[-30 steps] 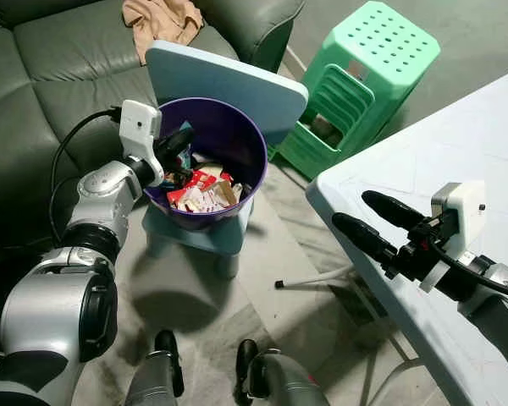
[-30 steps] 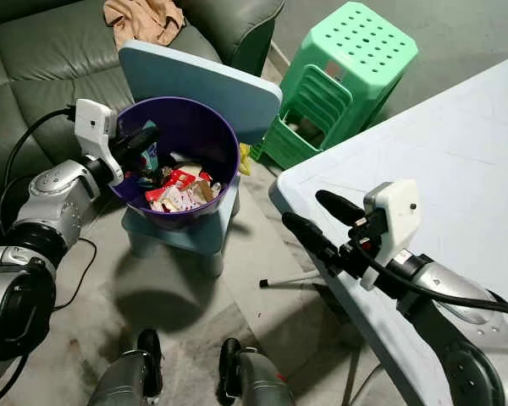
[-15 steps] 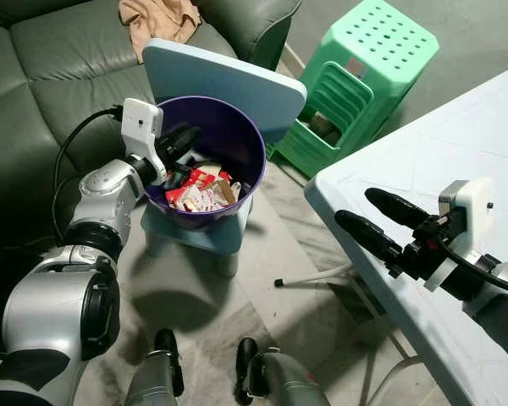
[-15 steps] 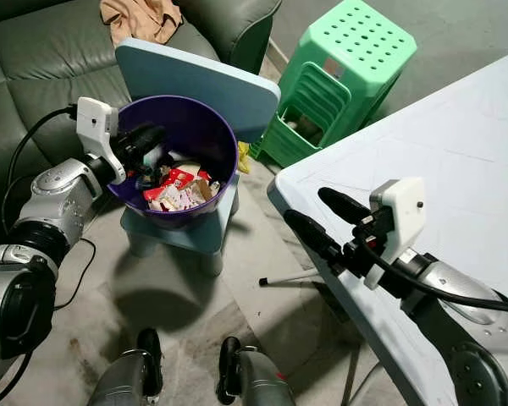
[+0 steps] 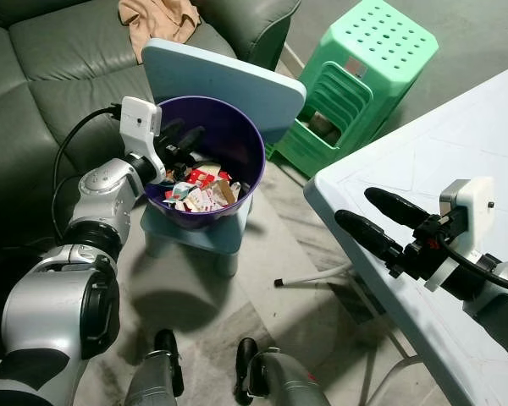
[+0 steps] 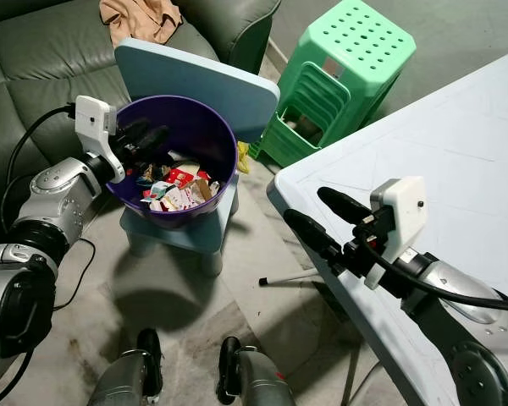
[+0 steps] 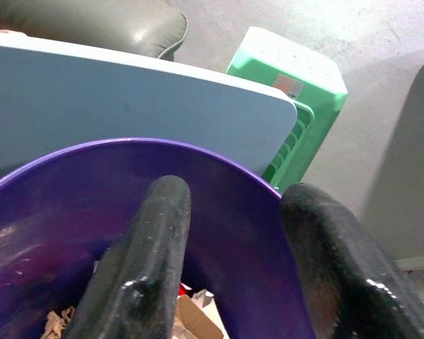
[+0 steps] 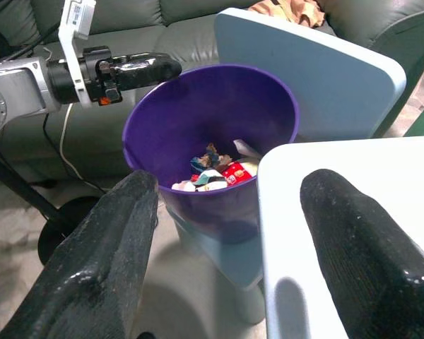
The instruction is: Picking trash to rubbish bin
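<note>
A purple rubbish bin (image 5: pixel 234 134) stands on a small light-blue chair (image 5: pixel 229 80) in front of the sofa. Several wrappers and paper scraps (image 5: pixel 201 193) lie in its bottom. My left gripper (image 5: pixel 184 137) reaches over the bin's near rim, open, with nothing between its fingers; the left wrist view looks past that gripper (image 7: pixel 237 194) into the bin. My right gripper (image 5: pixel 354 208) hovers at the corner of the white table (image 5: pixel 457 144), open and empty, pointing toward the bin (image 8: pixel 212 106).
A grey-green sofa (image 5: pixel 42 76) with a tan cloth (image 5: pixel 161 17) on it sits behind the bin. Stacked green plastic stools (image 5: pixel 364 76) stand to the right of the chair. The table's thin leg (image 5: pixel 313 277) crosses the floor beside my feet.
The left gripper has opened over the bin, and the small teal wrapper it held now lies among the trash inside. The right arm has barely moved.
</note>
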### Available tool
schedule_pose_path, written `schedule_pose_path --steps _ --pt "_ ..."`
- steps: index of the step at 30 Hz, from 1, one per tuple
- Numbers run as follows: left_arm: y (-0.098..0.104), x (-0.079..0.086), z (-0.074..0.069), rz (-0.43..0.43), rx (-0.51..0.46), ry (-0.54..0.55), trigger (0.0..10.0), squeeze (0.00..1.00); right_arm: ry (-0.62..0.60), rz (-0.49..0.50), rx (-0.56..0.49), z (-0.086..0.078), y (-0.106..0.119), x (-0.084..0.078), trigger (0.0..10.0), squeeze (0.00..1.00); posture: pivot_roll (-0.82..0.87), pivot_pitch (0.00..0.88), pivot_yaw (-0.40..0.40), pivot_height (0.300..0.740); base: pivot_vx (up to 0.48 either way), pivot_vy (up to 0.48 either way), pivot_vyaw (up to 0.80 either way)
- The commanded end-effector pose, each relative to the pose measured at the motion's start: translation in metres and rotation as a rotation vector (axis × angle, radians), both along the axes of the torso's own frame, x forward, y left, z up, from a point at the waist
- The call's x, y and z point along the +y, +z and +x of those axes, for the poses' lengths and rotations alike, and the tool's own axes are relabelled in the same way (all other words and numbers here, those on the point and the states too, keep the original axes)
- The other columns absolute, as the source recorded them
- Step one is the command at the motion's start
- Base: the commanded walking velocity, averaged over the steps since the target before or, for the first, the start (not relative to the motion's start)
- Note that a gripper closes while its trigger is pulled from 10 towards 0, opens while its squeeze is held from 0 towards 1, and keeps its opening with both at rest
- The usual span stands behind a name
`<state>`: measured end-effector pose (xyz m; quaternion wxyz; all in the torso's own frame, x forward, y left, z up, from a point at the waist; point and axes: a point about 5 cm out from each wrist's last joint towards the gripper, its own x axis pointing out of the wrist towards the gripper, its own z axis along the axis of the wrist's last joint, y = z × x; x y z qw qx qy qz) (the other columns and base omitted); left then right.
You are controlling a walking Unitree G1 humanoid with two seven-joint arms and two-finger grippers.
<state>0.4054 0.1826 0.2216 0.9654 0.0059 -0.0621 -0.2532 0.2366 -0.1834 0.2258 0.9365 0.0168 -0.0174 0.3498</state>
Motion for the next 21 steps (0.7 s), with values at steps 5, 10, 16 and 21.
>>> schedule_pose_path --steps 5,10,16,21 --pt "0.005 0.005 0.001 0.023 0.003 0.003 10.0 1.00 -0.015 -0.004 -0.002 -0.002 0.000 -0.002 10.0 0.00 -0.17 0.399 -0.164 0.740 0.000 0.000 0.00" --pt "0.010 0.012 0.000 0.044 -0.011 0.013 10.0 1.00 -0.014 0.018 -0.007 0.001 -0.002 0.002 10.0 0.00 -0.14 0.392 -0.156 0.740 0.000 0.000 0.00" --pt "0.014 0.017 0.000 0.030 -0.034 0.028 10.0 0.00 -0.027 0.036 -0.020 0.006 -0.003 0.004 10.0 0.00 -0.12 0.376 -0.146 0.740 0.000 0.000 0.00" --pt "0.013 0.024 -0.002 0.006 -0.056 0.054 10.0 0.00 -0.048 0.061 -0.034 0.012 -0.004 0.006 10.0 0.00 -0.09 0.354 -0.135 0.740 0.000 0.000 0.00"
